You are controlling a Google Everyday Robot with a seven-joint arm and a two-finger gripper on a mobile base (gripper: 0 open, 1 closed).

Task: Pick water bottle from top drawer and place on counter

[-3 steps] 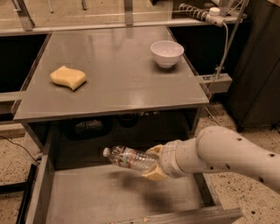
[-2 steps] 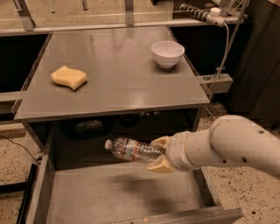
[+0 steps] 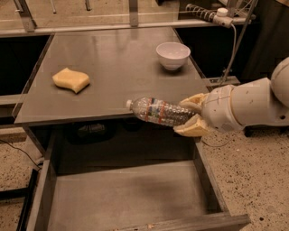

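Observation:
The water bottle (image 3: 158,111), clear and ribbed with a white cap and a red, white and dark label, lies almost level in the air with its cap to the left. It hangs at the front edge of the counter (image 3: 117,67). My gripper (image 3: 192,118) comes in from the right and is shut on the bottle's base end, one tan finger above and one below. The top drawer (image 3: 126,198) is pulled out below the counter, and its grey floor is bare.
A yellow sponge (image 3: 71,80) lies on the counter's left side. A white bowl (image 3: 173,55) stands at its back right. A white cable and fitting (image 3: 223,13) run behind the counter on the right. Speckled floor lies to the right of the drawer.
My gripper has lifted the bottle out of the drawer, up and to the right, to the height of the counter's front edge.

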